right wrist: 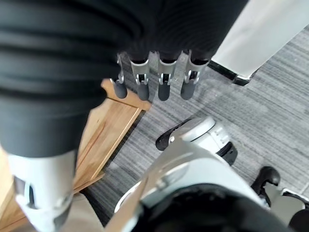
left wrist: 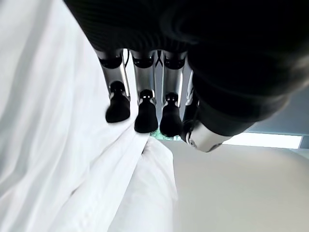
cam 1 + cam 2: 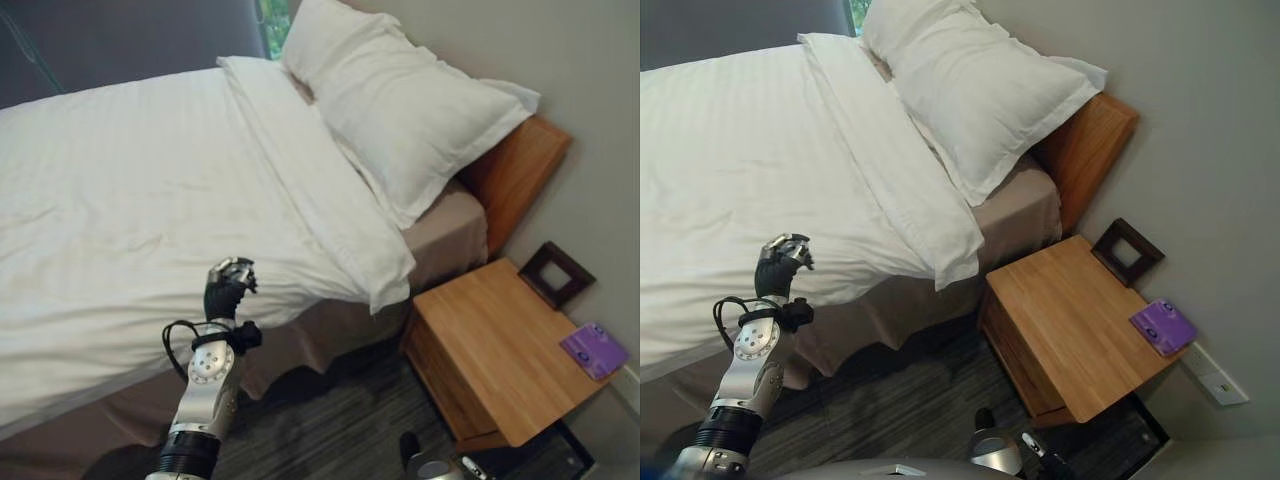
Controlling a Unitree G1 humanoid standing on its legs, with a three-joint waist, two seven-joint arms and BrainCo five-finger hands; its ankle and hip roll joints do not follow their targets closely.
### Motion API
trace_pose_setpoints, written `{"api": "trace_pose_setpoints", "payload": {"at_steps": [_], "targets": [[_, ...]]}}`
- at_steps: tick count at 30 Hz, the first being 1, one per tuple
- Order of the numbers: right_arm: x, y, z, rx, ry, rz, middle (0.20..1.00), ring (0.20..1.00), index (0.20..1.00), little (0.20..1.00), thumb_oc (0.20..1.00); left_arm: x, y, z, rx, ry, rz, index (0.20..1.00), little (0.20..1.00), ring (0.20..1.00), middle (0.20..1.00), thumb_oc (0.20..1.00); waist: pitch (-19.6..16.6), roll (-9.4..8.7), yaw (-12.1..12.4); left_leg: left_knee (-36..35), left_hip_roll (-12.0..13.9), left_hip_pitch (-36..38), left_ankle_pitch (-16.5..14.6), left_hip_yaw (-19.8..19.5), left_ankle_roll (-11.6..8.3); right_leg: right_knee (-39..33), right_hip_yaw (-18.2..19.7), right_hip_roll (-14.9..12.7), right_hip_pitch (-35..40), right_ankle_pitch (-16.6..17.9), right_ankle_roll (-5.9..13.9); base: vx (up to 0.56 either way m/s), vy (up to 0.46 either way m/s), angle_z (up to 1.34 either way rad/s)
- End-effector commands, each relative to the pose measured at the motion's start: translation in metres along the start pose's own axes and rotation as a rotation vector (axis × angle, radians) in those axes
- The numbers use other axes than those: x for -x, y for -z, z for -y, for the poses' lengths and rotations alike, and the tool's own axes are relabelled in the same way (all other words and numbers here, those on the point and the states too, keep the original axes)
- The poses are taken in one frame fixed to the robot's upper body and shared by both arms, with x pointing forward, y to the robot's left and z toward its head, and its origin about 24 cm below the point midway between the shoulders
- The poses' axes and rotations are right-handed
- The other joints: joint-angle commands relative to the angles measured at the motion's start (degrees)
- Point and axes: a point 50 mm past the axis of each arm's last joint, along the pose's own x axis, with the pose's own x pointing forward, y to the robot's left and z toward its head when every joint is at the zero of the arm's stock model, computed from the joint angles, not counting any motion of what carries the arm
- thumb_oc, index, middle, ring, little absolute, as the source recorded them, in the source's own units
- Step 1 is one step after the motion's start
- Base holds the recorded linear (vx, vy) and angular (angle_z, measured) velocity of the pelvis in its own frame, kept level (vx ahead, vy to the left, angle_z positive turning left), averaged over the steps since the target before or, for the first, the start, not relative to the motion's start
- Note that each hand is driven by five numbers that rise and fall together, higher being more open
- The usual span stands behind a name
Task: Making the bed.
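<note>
A white striped duvet point(image 3: 120, 200) covers the bed, with its top edge folded back in a broad band point(image 3: 310, 170) that ends in a corner hanging over the bed's side point(image 3: 388, 285). Two white pillows point(image 3: 400, 110) are stacked against the wooden headboard point(image 3: 515, 170). My left hand point(image 3: 226, 290) hovers over the duvet's near side edge; its fingers point(image 2: 145, 111) are curled nearly closed and hold nothing. My right hand point(image 1: 164, 82) hangs low over the grey floor beside the nightstand, its fingers loose and empty.
A wooden nightstand point(image 3: 490, 340) stands right of the bed, carrying a dark picture frame point(image 3: 555, 273) and a purple packet point(image 3: 593, 349). Taupe sheet point(image 3: 450, 235) shows under the pillows and along the bed's side. Grey striped carpet point(image 3: 330, 420) lies between bed and nightstand.
</note>
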Motion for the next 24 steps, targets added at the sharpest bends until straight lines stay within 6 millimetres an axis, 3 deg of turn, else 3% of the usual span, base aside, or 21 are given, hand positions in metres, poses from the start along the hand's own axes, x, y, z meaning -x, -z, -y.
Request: {"api": "trace_pose_setpoints", "payload": {"at_steps": [1, 2, 3, 4, 5, 7, 8, 9, 12, 24], "targets": [[-0.002, 0.003, -0.020, 0.009, -0.046, -0.009, 1.000, 1.000, 1.000, 1.000, 1.000, -0.013, -0.042, 0.014, 0.080, 0.079, 0.220, 0.200, 0.200, 0.200, 0.200, 0.200, 1.55, -2.61, -1.01, 0.36, 2.18, 0.39, -0.90, -1.37, -2.82, 0.81, -0.06, -2.68, -3.74, -1.62, 2.17, -0.02, -0.059, 0.05], [-0.002, 0.002, -0.020, 0.009, -0.045, -0.008, 1.000, 1.000, 1.000, 1.000, 1.000, -0.013, -0.042, 0.015, 0.081, 0.080, 0.220, 0.200, 0.200, 0.200, 0.200, 0.200, 1.52, -2.54, -0.98, 0.36, 2.21, 0.35, -0.89, -1.36, -2.84, 0.81, -0.05, -2.64, -3.79, -1.61, 2.16, -0.02, -0.050, 0.03], [-0.003, -0.001, -0.021, 0.025, -0.049, 0.000, 1.000, 1.000, 1.000, 1.000, 1.000, -0.010, -0.040, 0.028, 0.149, 0.131, 0.205, 0.200, 0.200, 0.200, 0.200, 0.200, 1.94, -2.44, -1.14, 0.36, 2.49, 0.00, -0.71, -1.14, -2.96, 0.81, -0.08, -2.54, -4.13, -1.78, 2.09, -0.02, -0.031, 0.00], [-0.003, -0.009, -0.013, 0.044, -0.060, 0.011, 1.000, 1.000, 1.000, 1.000, 1.000, -0.035, -0.056, 0.014, 0.373, 0.087, 0.207, 0.200, 0.200, 0.200, 0.200, 0.200, 2.34, -1.57, -1.85, 0.36, 3.30, -0.23, -0.23, -0.03, -3.44, 0.81, 0.00, -2.21, -4.57, -2.26, 2.17, -0.01, -0.031, -0.01], [-0.004, -0.011, -0.013, 0.037, -0.056, 0.020, 1.000, 1.000, 1.000, 1.000, 1.000, -0.038, -0.064, 0.000, 0.470, 0.061, 0.249, 0.200, 0.200, 0.200, 0.200, 0.200, 2.43, -1.30, -2.17, 0.36, 3.44, -0.66, 0.09, 0.27, -3.60, 0.81, 0.09, -2.21, -5.05, -2.07, 2.11, 0.03, -0.038, -0.06], [-0.003, -0.007, -0.024, 0.086, -0.083, 0.011, 1.000, 1.000, 1.000, 1.000, 1.000, -0.032, -0.043, 0.050, 0.619, 0.137, 0.138, 0.200, 0.200, 0.200, 0.200, 0.200, 3.18, -1.64, -4.06, 0.36, 3.96, -0.60, -0.07, 1.18, -3.87, 0.81, 0.21, -1.71, -5.45, -2.10, 2.12, 0.03, -0.059, -0.22], [-0.003, -0.008, -0.024, 0.085, -0.083, 0.012, 1.000, 1.000, 1.000, 1.000, 1.000, -0.032, -0.043, 0.050, 0.619, 0.138, 0.139, 0.200, 0.200, 0.200, 0.200, 0.200, 3.08, -1.65, -4.02, 0.36, 3.94, -0.85, 0.16, 1.20, -3.88, 0.81, 0.27, -1.72, -5.71, -1.91, 2.03, -0.01, -0.106, -0.12], [-0.004, -0.014, -0.029, 0.115, -0.107, 0.036, 1.000, 1.000, 1.000, 1.000, 1.000, -0.031, -0.044, 0.078, 0.675, 0.223, 0.117, 0.200, 0.200, 0.200, 0.200, 0.200, 3.50, -2.07, -4.74, 0.36, 4.58, -1.47, 0.50, 2.03, -4.29, 0.81, 0.40, -1.10, -6.67, -1.96, 1.94, -0.04, -0.119, -0.01], [-0.004, -0.023, -0.036, 0.129, -0.131, 0.074, 1.000, 1.000, 1.000, 1.000, 1.000, -0.021, -0.049, 0.100, 0.700, 0.338, 0.118, 0.200, 0.200, 0.200, 0.200, 0.200, 4.48, -2.47, -4.51, 0.36, 5.74, -2.71, 1.24, 2.69, -4.97, 0.81, 0.59, 0.01, -8.28, -1.90, 1.76, -0.03, -0.136, -0.21], [-0.003, -0.048, -0.058, 0.136, -0.198, 0.196, 1.000, 1.000, 1.000, 1.000, 1.000, -0.029, -0.084, 0.090, 0.664, 0.327, 0.301, 0.200, 0.200, 0.200, 0.200, 0.200, 9.55, -3.26, -4.53, 0.54, 8.36, -8.11, 3.88, 3.65, -6.83, 0.81, 0.64, 2.60, -15.04, -0.46, 0.77, -0.03, -0.087, -0.07]]}}
